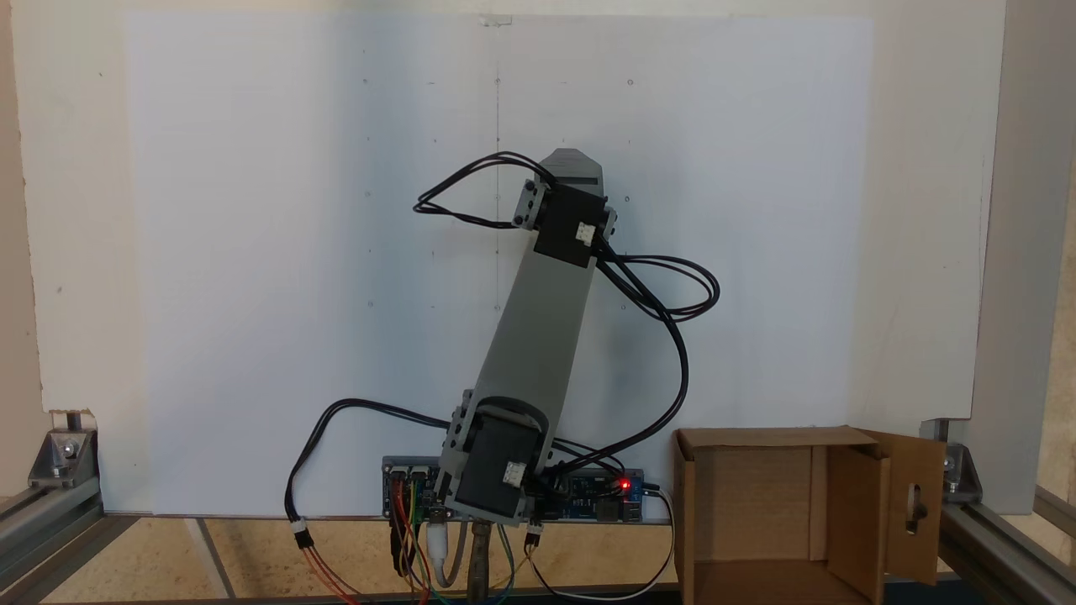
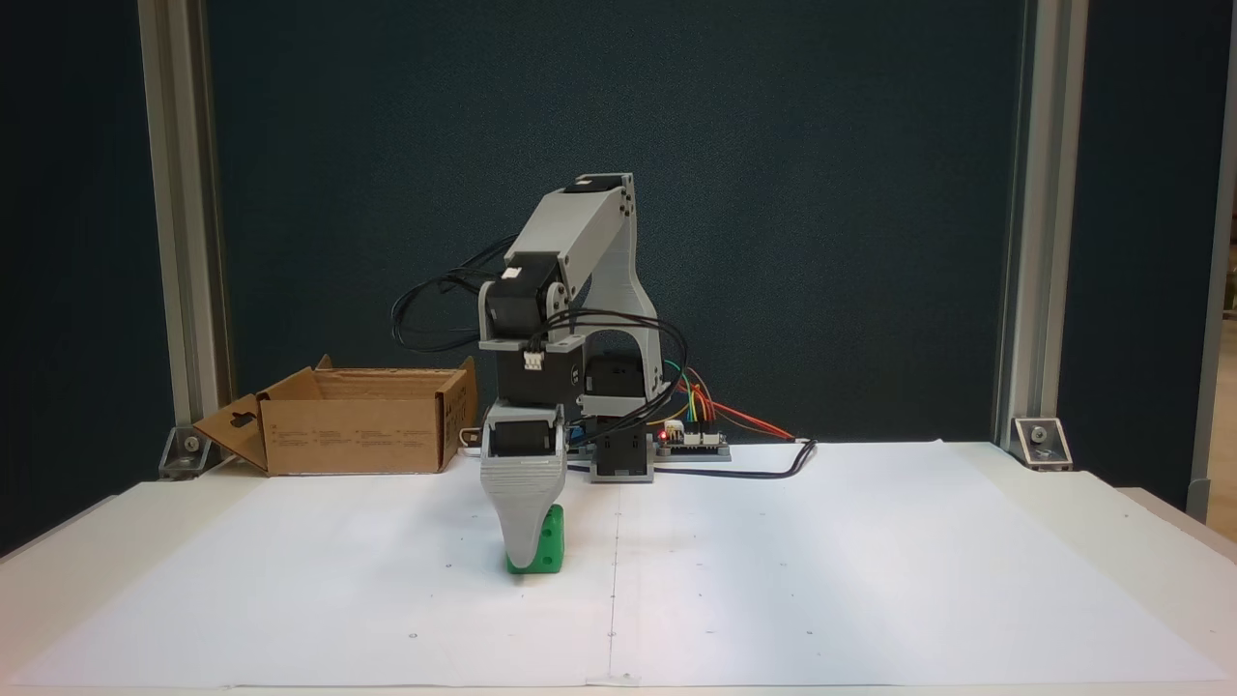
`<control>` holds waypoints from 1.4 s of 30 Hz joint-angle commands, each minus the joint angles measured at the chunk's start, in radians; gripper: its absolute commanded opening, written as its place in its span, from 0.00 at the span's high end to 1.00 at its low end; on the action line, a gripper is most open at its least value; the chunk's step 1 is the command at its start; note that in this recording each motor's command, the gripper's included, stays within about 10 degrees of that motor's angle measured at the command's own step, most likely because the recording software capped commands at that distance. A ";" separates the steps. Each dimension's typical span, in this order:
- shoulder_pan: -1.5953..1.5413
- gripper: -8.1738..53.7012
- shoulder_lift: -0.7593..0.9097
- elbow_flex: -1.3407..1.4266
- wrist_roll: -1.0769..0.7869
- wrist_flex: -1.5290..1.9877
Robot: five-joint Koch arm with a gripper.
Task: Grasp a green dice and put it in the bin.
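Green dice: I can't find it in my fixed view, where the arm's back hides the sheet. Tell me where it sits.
Observer: In a fixed view the green dice rests on the white sheet, in front of the arm's base.
Operator: Give me the hand's position.
Observer: The hand points straight down, its tip at sheet level, covering the dice's left part in that view.
Operator: Report whether it grips.
Observer: Cannot tell; one broad jaw faces the camera and hides the other.
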 commanded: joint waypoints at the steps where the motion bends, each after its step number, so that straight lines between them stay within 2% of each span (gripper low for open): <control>1: -0.002 0.17 0.008 -0.017 -0.052 -0.011; 6: 0.000 0.17 0.002 -0.017 -0.052 -0.020; 17: -0.002 0.26 -0.017 -0.017 -0.054 -0.032; 23: 0.003 0.46 -0.017 -0.015 -0.054 -0.054; 27: 0.006 0.67 -0.017 -0.009 -0.054 -0.064; 31: 0.012 0.68 0.003 -0.011 -0.054 -0.067; 35: 0.021 0.68 0.123 -0.044 -0.037 0.044; 42: 0.026 0.68 0.276 -0.359 0.054 0.446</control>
